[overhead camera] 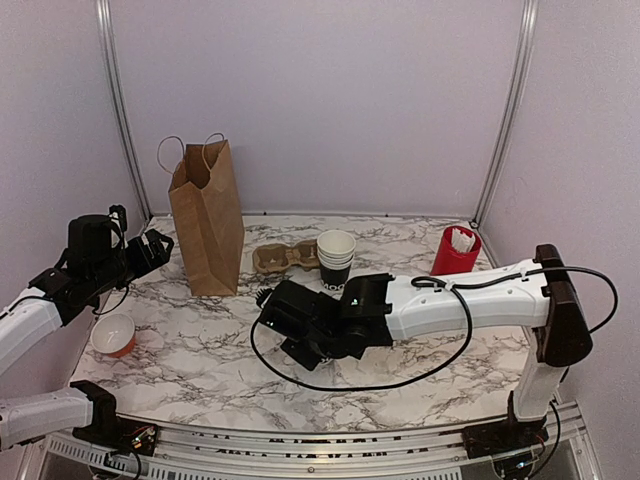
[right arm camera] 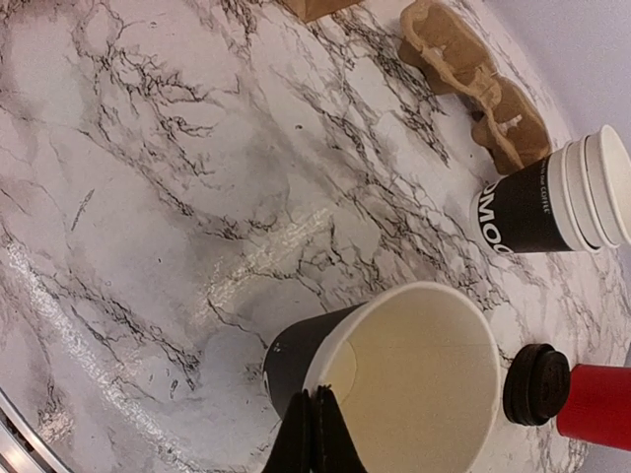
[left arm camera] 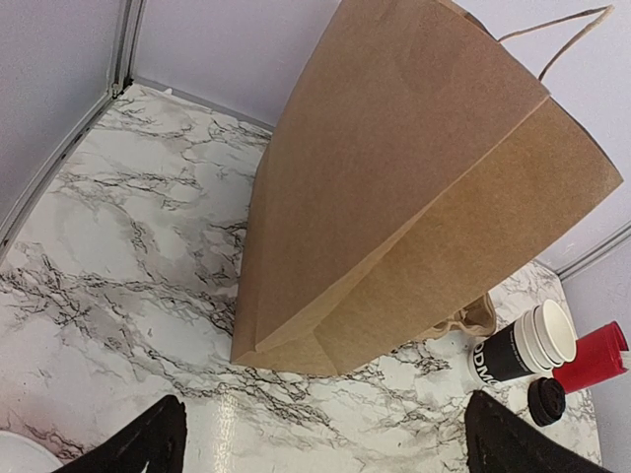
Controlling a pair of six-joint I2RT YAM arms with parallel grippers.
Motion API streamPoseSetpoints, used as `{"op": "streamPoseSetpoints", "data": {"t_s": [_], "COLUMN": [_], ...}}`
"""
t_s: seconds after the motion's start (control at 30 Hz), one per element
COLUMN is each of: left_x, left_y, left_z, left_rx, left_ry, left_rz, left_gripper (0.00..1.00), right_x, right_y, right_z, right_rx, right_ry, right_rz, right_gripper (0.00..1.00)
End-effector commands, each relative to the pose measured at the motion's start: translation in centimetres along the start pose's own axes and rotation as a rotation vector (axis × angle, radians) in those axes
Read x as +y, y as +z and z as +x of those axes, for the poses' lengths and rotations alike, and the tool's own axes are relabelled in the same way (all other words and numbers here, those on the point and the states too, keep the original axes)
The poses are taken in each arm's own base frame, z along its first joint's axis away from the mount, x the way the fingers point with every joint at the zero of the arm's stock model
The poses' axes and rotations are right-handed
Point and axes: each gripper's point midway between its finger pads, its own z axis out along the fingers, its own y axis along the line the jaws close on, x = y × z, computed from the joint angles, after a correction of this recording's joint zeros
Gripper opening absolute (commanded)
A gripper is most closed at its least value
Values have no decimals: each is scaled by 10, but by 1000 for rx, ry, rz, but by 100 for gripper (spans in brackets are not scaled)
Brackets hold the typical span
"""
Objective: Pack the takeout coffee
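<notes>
Right gripper [right arm camera: 315, 399] is closed. Its two black fingers are pressed together on the rim of the takeout coffee cup [right arm camera: 414, 379], one against the black outer wall and one against the pale inside. The cup has no lid on it, and its lettering does not show from this side. Whether it rests on the marble table [right arm camera: 148, 197] or is lifted off it I cannot tell. From above, the right arm reaches to the middle of the table and hides the cup.

Seen from above, the cardboard cup carrier [overhead camera: 280, 258] lies at 12 o'clock from that gripper. The stack of cups [overhead camera: 335, 258] stands just beside the carrier at 1 o'clock. The red container [overhead camera: 455, 250] stands well apart at 2 o'clock. In the right wrist view a loose black lid [right arm camera: 537, 384] lies just beside the red container.

Left gripper [overhead camera: 153, 246] hangs wide open and holds nothing, at 10 o'clock from the right one. Its fingers [left arm camera: 138, 443] point toward the brown paper bag [overhead camera: 207, 215], which stands upright near them. A small orange cup [overhead camera: 113, 335] with a white inside sits at 9 o'clock, near the table's left edge.
</notes>
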Motion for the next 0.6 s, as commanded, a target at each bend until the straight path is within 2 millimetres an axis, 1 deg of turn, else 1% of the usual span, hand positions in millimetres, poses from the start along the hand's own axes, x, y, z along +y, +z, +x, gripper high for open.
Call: {"op": "streamPoseSetpoints", "data": {"t_s": [0.0, 0.57], "left_x": [-4, -5], "left_y": [3, 2], "left_z": [0, 1], "left_rx": [-2, -3], "left_ry": [1, 0], "left_rz": [23, 26], "left_gripper": [99, 99], "right_x": [10, 13], "right_y": [1, 5], "right_z": [-6, -1], "right_rx": [-23, -10], "right_ry": [14, 15], "right_rz": [-22, -32], "right_gripper": [0, 0]}}
